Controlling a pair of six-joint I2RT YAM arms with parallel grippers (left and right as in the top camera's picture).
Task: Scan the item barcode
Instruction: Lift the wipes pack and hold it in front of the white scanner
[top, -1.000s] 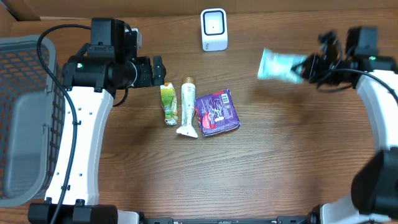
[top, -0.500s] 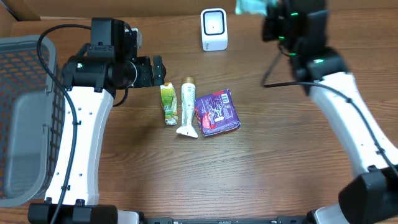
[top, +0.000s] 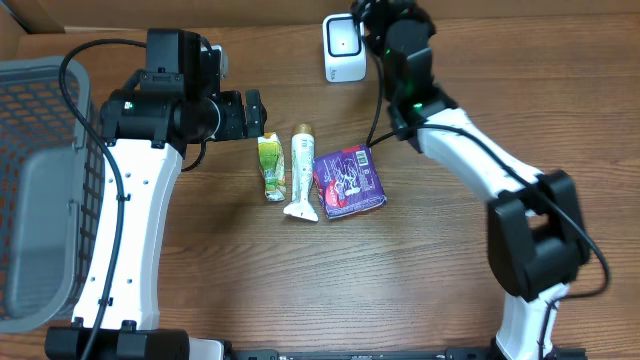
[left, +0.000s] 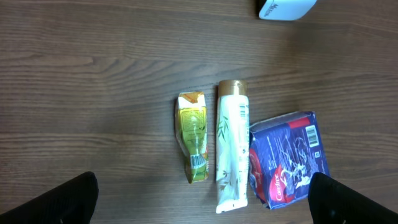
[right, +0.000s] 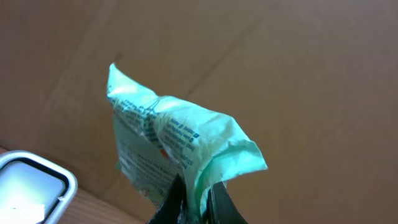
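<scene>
Mint-green packet (right: 171, 146) is pinched at its lower edge in the right gripper (right: 194, 198), jaws closed tight on the crumpled foil. The packet is up off the table, printed side to the wrist camera, brown cardboard behind it. The white scanner (right: 30, 186) sits low and left of the packet in the right wrist view. From overhead the packet itself can't be made out; only the right gripper shows at the far edge, just right of the scanner.

Right arm: reaches from the near right corner diagonally across to the far middle, elbow bent, wrist up by the scanner.

Left arm: stretches up the left side, forearm bent toward the centre, left gripper (top: 256, 113) hanging above the table with jaws spread wide, nothing between them. Its fingers (left: 68, 202) show at both lower corners of the left wrist view.

Below it, lying side by side on the wood table (top: 420, 270): green-yellow pouch (left: 193, 137), cream tube (left: 231, 149) with gold cap, purple pack (left: 287, 158) touching the tube. Grey basket (top: 40, 180) at the left edge.
</scene>
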